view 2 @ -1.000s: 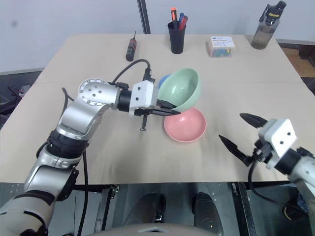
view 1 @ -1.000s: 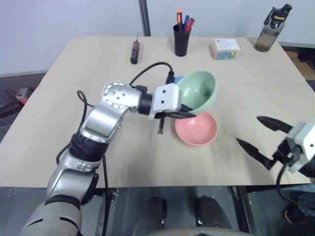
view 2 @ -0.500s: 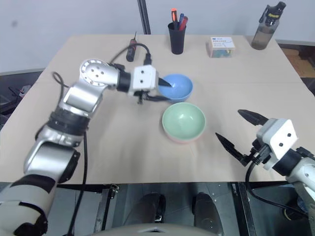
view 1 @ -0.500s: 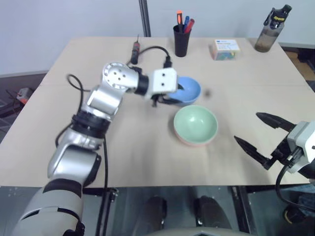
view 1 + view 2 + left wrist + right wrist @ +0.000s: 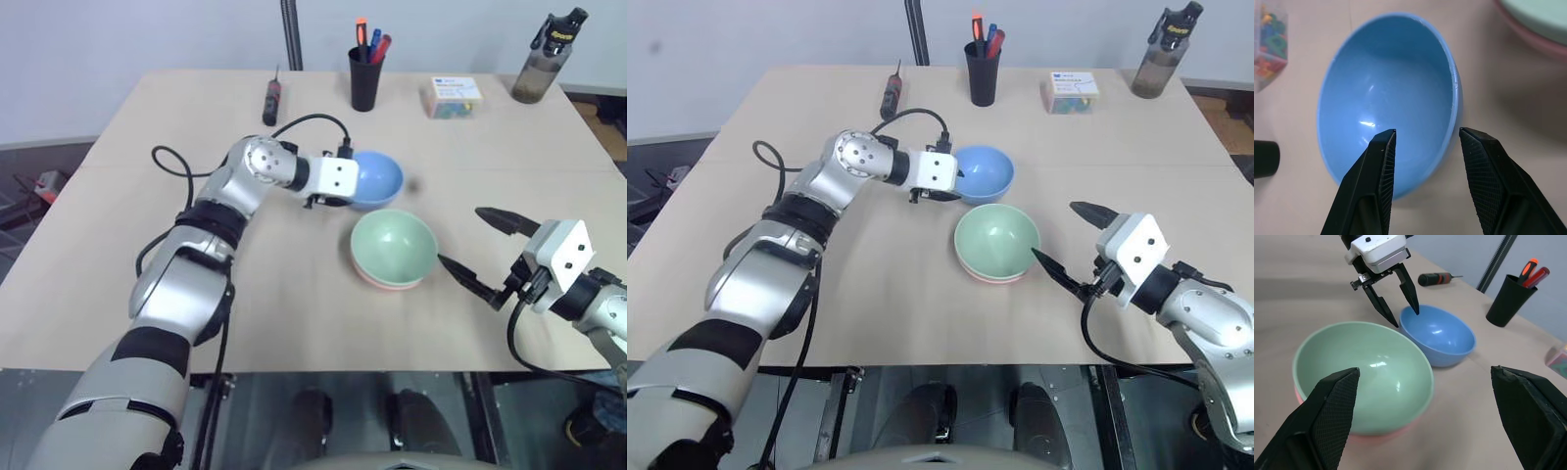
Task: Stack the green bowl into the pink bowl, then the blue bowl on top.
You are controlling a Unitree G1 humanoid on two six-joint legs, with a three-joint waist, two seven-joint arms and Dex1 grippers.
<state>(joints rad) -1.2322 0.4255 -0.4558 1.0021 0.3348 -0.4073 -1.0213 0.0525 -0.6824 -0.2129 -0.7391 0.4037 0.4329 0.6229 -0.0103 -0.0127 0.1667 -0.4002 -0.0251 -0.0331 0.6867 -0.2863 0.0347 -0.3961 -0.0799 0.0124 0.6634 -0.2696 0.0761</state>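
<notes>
The green bowl (image 5: 394, 245) sits nested inside the pink bowl (image 5: 390, 286), of which a thin rim shows underneath. Just behind them the blue bowl (image 5: 379, 177) rests upright on the table. My left gripper (image 5: 1427, 133) is open at the blue bowl's near-left rim, one finger (image 5: 1382, 147) over the inside and the other outside the wall, touching neither. My right gripper (image 5: 460, 235) hangs open to the right of the stacked bowls, its fingers pointing at them, holding nothing.
Along the table's far edge stand a black pen cup (image 5: 364, 83), a screwdriver (image 5: 270, 103), a small box of coloured bits (image 5: 453, 96) and a dark bottle (image 5: 544, 59). The tan table (image 5: 147, 245) is bare to the left of the bowls.
My left gripper let the green bowl drop into the pink bowl, opened, and swung back to the blue bowl's rim. My right gripper moved left toward the bowls.
</notes>
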